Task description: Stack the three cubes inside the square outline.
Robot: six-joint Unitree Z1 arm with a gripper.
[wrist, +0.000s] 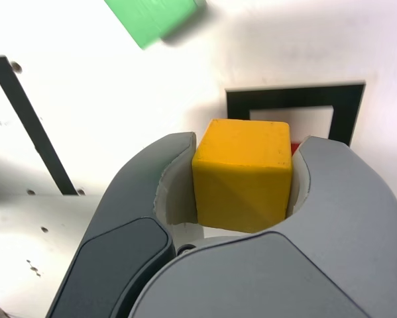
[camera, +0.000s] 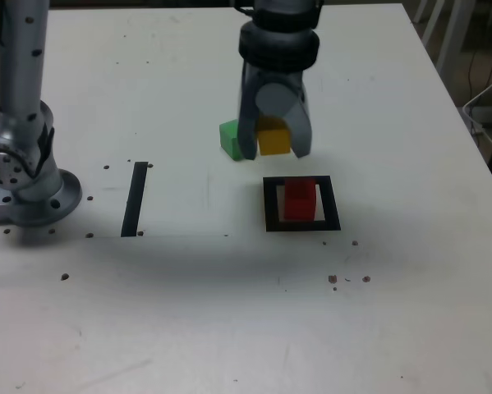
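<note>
The yellow cube (camera: pixel 273 137) sits clenched between the two grey jaws of the gripper (camera: pixel 273 146), held clear of the table (camera: pixel 410 312) and hanging over its middle. In the wrist view the jaws press on two opposite faces of this cube (wrist: pixel 243 173), with one corner edge turned toward the camera; a sliver of red shows just past its edge.

Just beside the gripper, toward the table's far edge and on the exterior view's left, the green cube (camera: pixel 228 137) rests on the table, partly hidden behind one jaw. The wrist view shows it (wrist: pixel 155 16) apart from the held cube, cut off by the frame.

Nearer the table's front edge than the gripper lies the square outline (camera: pixel 302 224), a thick black frame with a white centre. The red cube (camera: pixel 298 200) stands inside it, flat on the table. The yellow cube hangs near the outline's far side, not above the red one as far as the exterior view shows.

Well apart, toward the table's edge on the exterior view's left, a straight black strip (camera: pixel 135 198) lies flat. Beyond it the arm's base (camera: pixel 24 185) stands near that edge. Small dark specks dot the table.
</note>
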